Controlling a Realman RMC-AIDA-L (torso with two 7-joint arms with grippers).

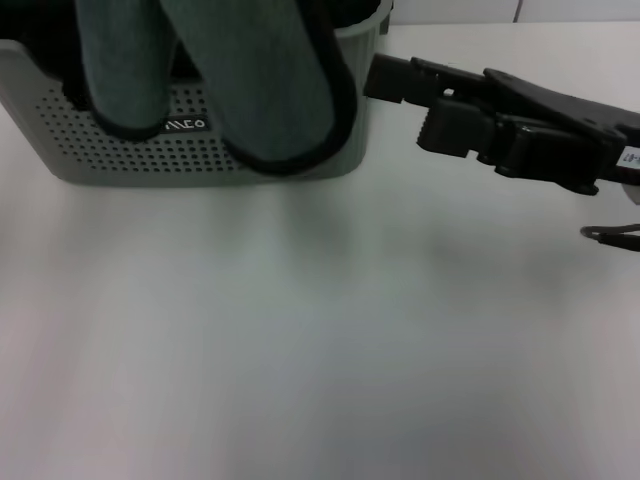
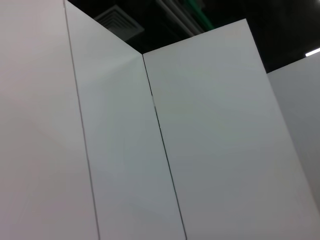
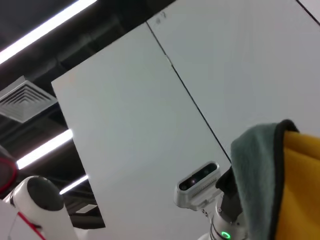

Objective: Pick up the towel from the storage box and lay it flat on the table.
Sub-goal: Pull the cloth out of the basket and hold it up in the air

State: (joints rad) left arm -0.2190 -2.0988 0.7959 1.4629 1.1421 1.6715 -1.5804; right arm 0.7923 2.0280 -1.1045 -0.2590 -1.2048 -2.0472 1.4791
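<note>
The storage box (image 1: 130,140) stands at the far left of the table (image 1: 300,340), its black label facing me. The towel (image 1: 270,90), teal-grey with a black hem, hangs from my left gripper in front of the box in two long folds. My right gripper (image 1: 385,80) reaches in from the right, level with the box's rim and just beside its right corner, apart from the towel in the head view. In the right wrist view a towel (image 3: 257,170) edge with its yellow reverse shows close by. The left gripper is in view there too.
Something dark (image 1: 40,50) lies inside the box behind the towel at the left. A thin black cable (image 1: 610,237) loops beside my right arm at the right edge. The left wrist view shows only white wall panels (image 2: 200,140) and ceiling.
</note>
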